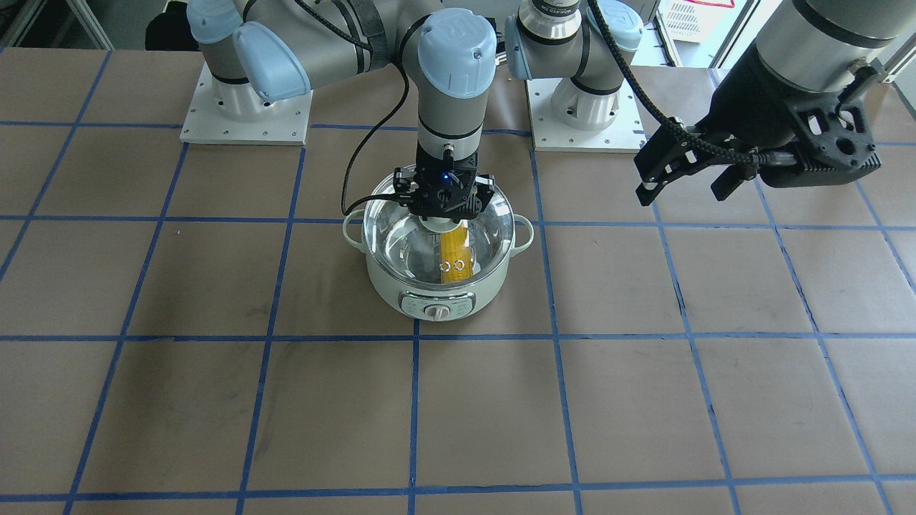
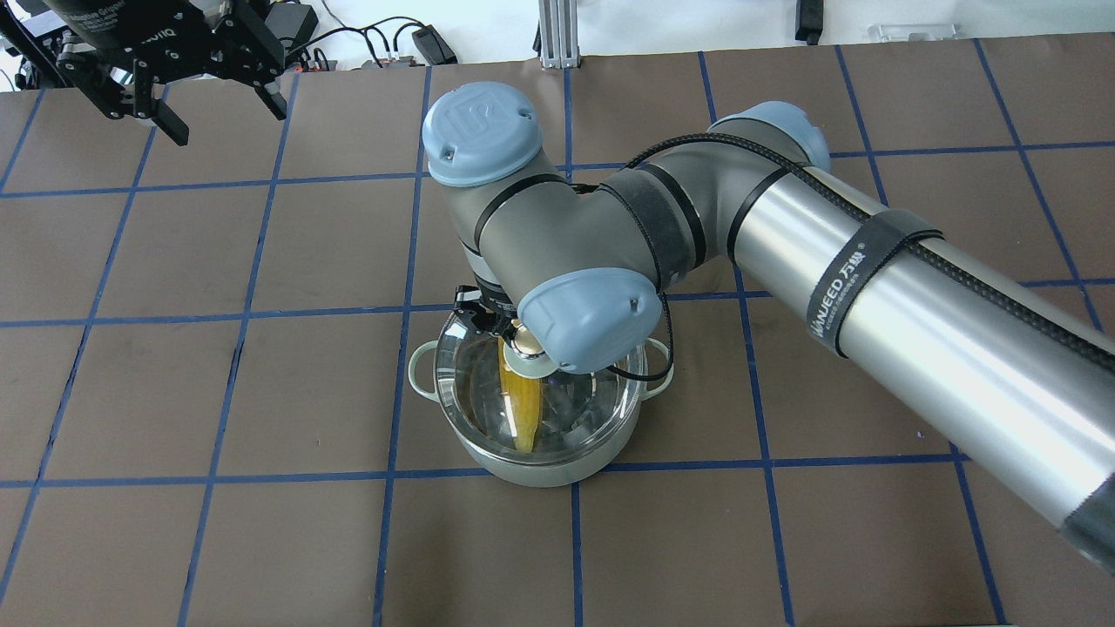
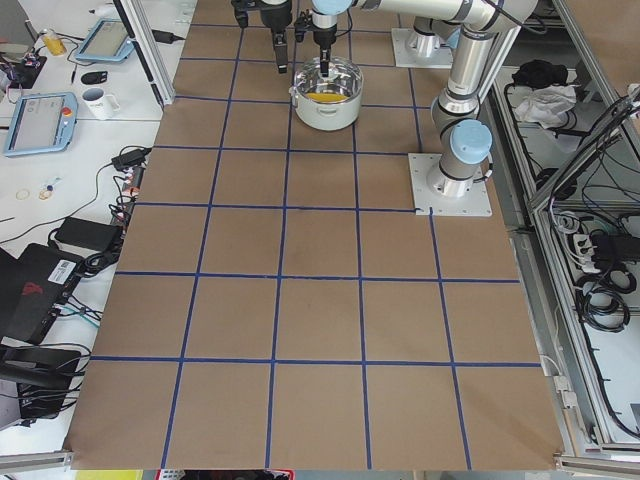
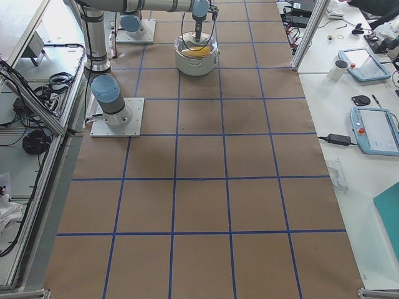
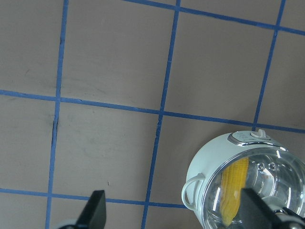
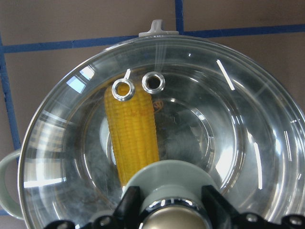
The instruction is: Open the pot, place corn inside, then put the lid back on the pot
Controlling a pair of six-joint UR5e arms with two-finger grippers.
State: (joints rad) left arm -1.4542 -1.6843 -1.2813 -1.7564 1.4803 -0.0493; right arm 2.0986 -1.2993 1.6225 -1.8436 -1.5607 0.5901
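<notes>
The pale mint-green pot [image 1: 444, 300] stands on the table with its dial facing away from the robot. The clear glass lid [image 1: 401, 243] lies on its rim. The yellow corn [image 1: 455, 247] lies inside, under the glass, and also shows in the right wrist view [image 6: 133, 138] and the overhead view [image 2: 523, 409]. My right gripper [image 1: 440, 218] points straight down over the lid's centre, its fingers [image 6: 128, 205] shut on either side of the lid's knob [image 6: 169, 217]. My left gripper [image 1: 683, 187] is open and empty, raised well off to the pot's side; the pot shows at the corner of its wrist view [image 5: 209, 157].
The brown table is marked with a blue tape grid [image 1: 415, 336]. My right gripper's black cord [image 1: 351, 179] runs up along the arm. Both arm base plates [image 1: 247, 114] stand at the table's robot side.
</notes>
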